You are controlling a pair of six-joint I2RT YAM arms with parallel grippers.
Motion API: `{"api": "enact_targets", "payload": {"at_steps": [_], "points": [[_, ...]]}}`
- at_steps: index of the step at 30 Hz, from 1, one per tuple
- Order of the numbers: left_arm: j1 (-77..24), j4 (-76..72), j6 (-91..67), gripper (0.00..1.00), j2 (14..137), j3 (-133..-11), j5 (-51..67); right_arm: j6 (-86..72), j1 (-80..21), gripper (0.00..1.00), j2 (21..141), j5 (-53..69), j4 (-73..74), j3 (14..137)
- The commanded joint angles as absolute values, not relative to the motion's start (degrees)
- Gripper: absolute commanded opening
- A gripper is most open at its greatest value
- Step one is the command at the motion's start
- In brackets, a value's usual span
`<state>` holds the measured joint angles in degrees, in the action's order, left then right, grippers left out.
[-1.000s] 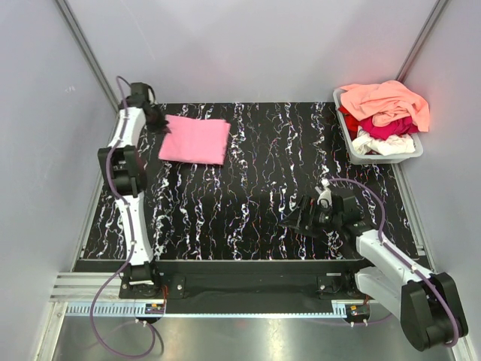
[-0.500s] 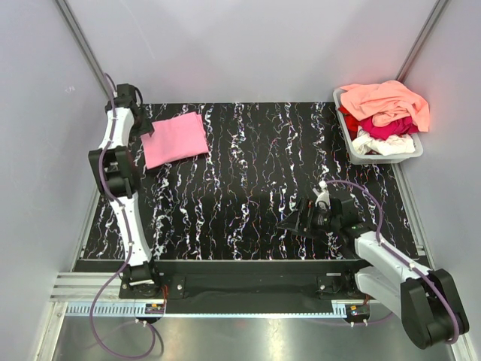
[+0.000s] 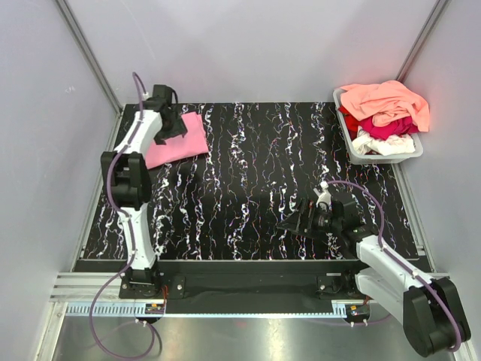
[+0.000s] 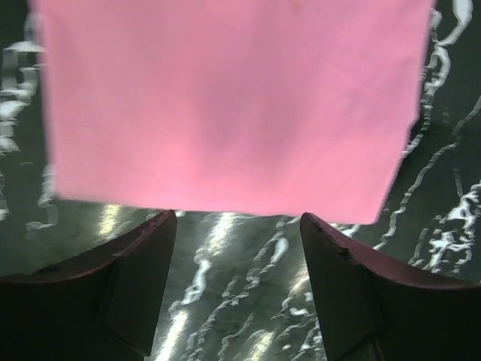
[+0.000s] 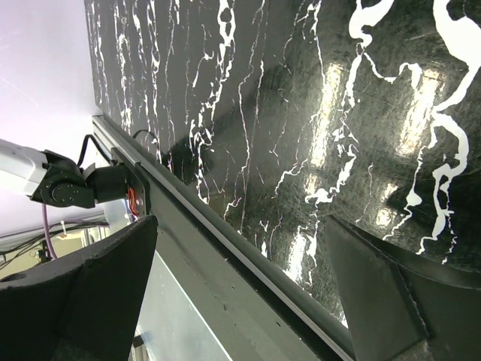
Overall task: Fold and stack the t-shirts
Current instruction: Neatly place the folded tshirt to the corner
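pink t-shirt, folded in the far-left corner, lies just ahead of the left gripper, jaws parted and empty.

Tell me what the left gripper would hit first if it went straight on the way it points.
Probably the pink t-shirt: the open left gripper points at its near edge, though possibly the table just before it.

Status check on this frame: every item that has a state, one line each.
pink t-shirt: folded, flat on the table, ungripped.
left gripper: jaws open, empty, at the pink t-shirt's edge.
right gripper: jaws open, empty, low over the table.
grey tub: upright, heaped full.
peach-orange t-shirt: unfolded, crumpled on top of the pile.
crimson t-shirt: unfolded, bunched beneath it.
white t-shirt: unfolded, bunched at the tub's near end.
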<state>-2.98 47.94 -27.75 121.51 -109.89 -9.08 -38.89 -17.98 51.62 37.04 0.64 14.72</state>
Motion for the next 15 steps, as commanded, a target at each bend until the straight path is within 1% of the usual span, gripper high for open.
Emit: {"api": "enact_targets", "payload": {"at_steps": [1, 5, 8, 15], "points": [[-3.69, 46.93, -33.75, 0.71, 126.90, -115.74, -7.03, -39.02, -18.46, 1.00, 49.75, 37.09, -1.14, 14.24], [-4.57, 48.77, -34.81, 0.69, 134.71, -121.71, -6.50, -39.11, -18.54, 1.00, 50.10, 36.91, -1.23, 14.33], [-4.57, 50.18, -33.40, 0.68, 138.59, -123.39, -7.21, -39.11, -18.46, 0.99, 50.54, 37.18, -1.41, 14.33], [-3.17, 49.40, -24.02, 0.66, 139.13, -120.76, -10.72, -39.02, -18.46, 1.00, 50.80, 37.44, -1.84, 14.33]]}}
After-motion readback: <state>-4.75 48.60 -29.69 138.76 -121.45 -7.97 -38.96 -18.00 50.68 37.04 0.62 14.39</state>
